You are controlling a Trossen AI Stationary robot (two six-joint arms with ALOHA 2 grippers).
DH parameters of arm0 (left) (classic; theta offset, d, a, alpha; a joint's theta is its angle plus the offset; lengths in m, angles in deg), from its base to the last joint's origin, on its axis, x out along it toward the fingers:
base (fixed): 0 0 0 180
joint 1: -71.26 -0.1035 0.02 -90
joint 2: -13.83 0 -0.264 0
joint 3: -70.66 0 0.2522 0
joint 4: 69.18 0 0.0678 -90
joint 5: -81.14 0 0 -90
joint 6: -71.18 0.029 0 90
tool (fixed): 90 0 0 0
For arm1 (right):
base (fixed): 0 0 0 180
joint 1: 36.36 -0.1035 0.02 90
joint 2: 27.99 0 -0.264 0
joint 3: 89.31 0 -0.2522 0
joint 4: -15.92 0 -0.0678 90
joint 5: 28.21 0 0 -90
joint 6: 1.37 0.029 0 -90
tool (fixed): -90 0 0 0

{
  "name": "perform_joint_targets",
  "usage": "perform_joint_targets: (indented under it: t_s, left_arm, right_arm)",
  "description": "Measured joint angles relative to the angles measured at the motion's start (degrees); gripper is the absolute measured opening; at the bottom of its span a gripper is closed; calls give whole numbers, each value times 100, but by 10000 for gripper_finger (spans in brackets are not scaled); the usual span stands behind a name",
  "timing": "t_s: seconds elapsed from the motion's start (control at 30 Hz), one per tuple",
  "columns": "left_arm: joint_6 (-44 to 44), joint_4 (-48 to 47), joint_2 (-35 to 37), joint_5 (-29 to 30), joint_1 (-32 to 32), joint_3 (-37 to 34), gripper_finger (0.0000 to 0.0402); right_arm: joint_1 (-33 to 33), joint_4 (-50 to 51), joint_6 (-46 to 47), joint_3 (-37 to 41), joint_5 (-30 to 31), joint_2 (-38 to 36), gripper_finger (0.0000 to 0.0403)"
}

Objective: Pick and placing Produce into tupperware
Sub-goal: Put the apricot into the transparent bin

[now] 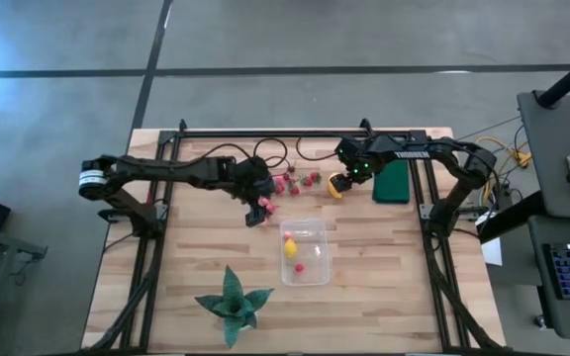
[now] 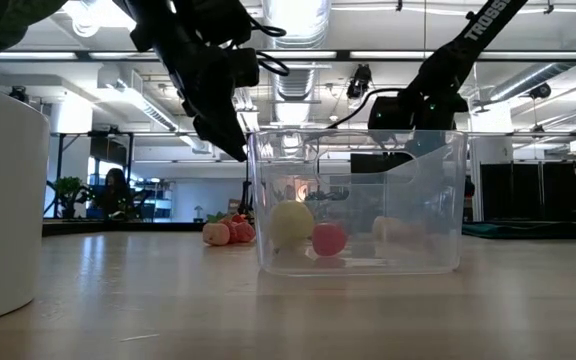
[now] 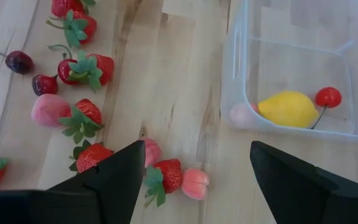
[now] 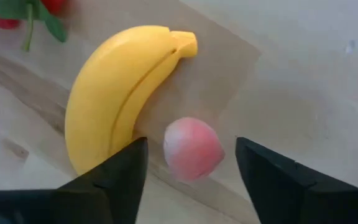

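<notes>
Right gripper [image 4: 190, 163] spread wide over a pink fruit [image 4: 192, 148] beside the banana [image 4: 120, 93], left gripper [image 3: 194, 171] open, empty, above strawberries [image 3: 92, 68] near the container [image 3: 241, 93].

Desk [image 1: 384, 287] is showing pale wood planks w/ visible grain, matt finish. Tupperware [image 3: 303, 43] is looking like clear, smooth plastic, slightly glossy at rim. Banana [image 4: 120, 87] is reading as smooth yellow plastic w/ soft sheen. Pink fruit [image 4: 192, 148] beside it is looking matt, faintly fuzzy. Strawberries [image 3: 92, 67] are appearing glossy red w/ matt green leaves. Right claw [image 4: 191, 174] fingers are looking matt black plastic.
</notes>
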Motion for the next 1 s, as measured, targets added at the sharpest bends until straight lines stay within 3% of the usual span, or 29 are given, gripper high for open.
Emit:
perform_joint_targets:
  t_s: [0.5, 0.8, 1.0]
  left_arm:
    - [2, 10, 0, 2, 0, -31, 276]
    - [0, -8, 5, 94, 0, -271, 276]
    - [5, -58, 160, 96, 2, -324, 276]
  right_arm:
    - [0, -147, -12, 84, 219, 0, 145]
    - [-51, -24, 145, 109, -188, -107, 128]
    - [-639, 313, 479, 73, -410, -832, 126]
